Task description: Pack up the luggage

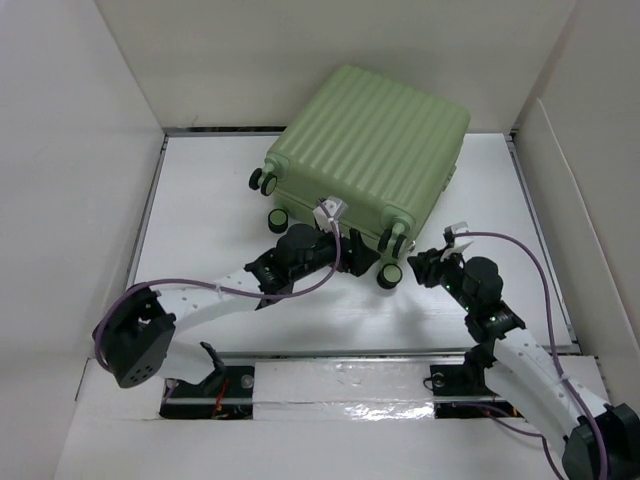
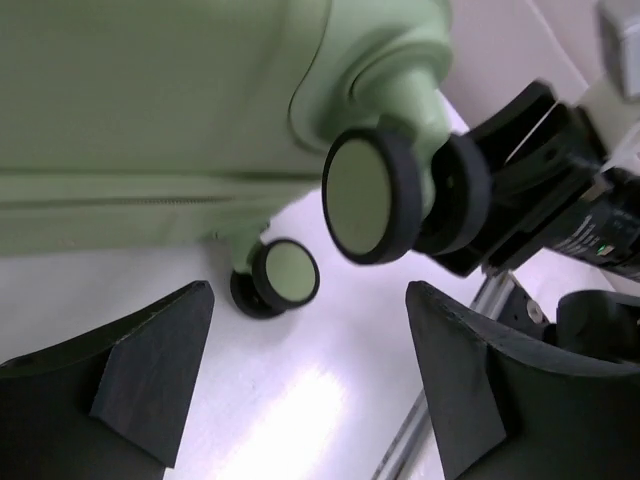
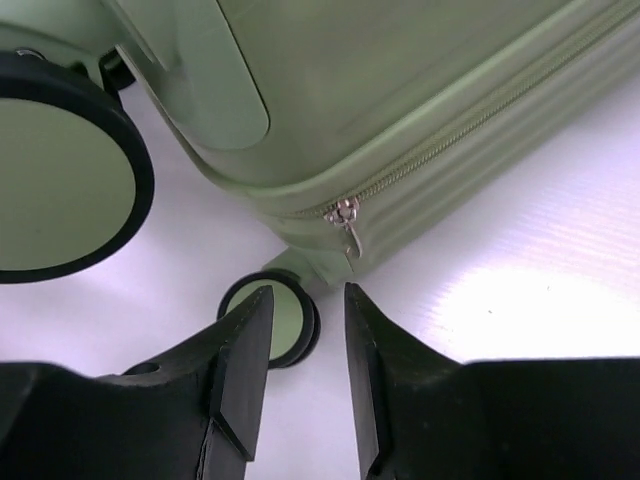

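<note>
The luggage (image 1: 370, 150) is a light-green ribbed suitcase lying shut and flat at the back of the table, its wheels toward me. My left gripper (image 1: 352, 256) is open and empty just in front of the near wheels; in the left wrist view (image 2: 310, 300) a large wheel (image 2: 372, 195) hangs above the fingers and a smaller wheel (image 2: 285, 273) rests on the table. My right gripper (image 1: 422, 266) is at the suitcase's near right corner. In the right wrist view (image 3: 308, 292) its fingers stand a narrow gap apart, empty, just below the zipper pull (image 3: 347, 213) and a wheel (image 3: 280, 318).
White cardboard walls (image 1: 80, 120) enclose the white table (image 1: 210, 210) on the left, back and right. A metal rail (image 1: 340, 355) runs along the near edge by the arm bases. The right gripper's black body shows in the left wrist view (image 2: 540, 190), close beside the left one.
</note>
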Available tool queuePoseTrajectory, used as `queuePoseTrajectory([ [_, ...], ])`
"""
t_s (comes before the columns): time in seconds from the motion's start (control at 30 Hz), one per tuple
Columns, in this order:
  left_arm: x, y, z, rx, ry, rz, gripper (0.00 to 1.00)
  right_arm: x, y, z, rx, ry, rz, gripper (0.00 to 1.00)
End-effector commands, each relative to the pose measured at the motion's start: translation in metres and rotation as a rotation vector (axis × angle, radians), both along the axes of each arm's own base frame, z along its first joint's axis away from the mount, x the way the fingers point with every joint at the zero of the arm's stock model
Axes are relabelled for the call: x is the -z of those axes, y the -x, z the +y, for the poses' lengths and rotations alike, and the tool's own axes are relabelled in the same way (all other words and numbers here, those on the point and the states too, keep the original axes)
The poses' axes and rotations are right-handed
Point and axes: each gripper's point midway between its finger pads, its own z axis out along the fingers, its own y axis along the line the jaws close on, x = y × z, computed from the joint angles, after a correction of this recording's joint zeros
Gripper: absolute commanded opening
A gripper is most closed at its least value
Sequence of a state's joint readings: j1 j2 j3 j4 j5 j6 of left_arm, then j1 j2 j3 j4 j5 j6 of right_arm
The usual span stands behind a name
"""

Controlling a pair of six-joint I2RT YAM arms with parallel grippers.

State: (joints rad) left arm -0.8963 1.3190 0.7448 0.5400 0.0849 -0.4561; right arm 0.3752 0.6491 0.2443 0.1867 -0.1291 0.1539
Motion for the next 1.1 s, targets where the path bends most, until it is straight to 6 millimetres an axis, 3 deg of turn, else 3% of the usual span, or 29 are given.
queuePoseTrajectory([
  [0.0, -0.018, 0.009, -0.01, 0.095, 0.075, -0.023, 0.77, -0.033, -0.014, 0.002, 0.013, -0.025, -0.164, 0.42],
  [0.1, -0.018, 0.013, -0.022, 0.153, 0.082, -0.016, 0.83, -0.029, -0.022, 0.008, -0.013, 0.006, -0.15, 0.43],
  [0.37, -0.019, 0.016, -0.035, 0.215, 0.103, -0.012, 0.83, -0.022, -0.043, -0.001, 0.038, 0.044, -0.154, 0.42],
  [0.47, -0.019, 0.014, -0.038, 0.22, 0.099, -0.015, 0.81, -0.026, -0.044, 0.005, 0.01, 0.023, -0.187, 0.39],
  [0.6, -0.02, 0.01, -0.042, 0.217, 0.11, -0.023, 0.79, -0.031, -0.046, 0.011, -0.012, 0.005, -0.217, 0.31],
  [0.83, -0.03, 0.008, -0.057, 0.258, 0.148, -0.023, 0.76, -0.022, -0.05, 0.022, -0.049, -0.028, -0.182, 0.0],
  [0.97, -0.033, 0.006, -0.065, 0.278, 0.162, -0.018, 0.73, -0.009, -0.039, 0.022, -0.054, -0.072, -0.162, 0.0],
  [1.07, -0.037, 0.005, -0.075, 0.294, 0.169, -0.022, 0.69, -0.013, -0.025, 0.021, -0.054, -0.105, -0.161, 0.0],
])
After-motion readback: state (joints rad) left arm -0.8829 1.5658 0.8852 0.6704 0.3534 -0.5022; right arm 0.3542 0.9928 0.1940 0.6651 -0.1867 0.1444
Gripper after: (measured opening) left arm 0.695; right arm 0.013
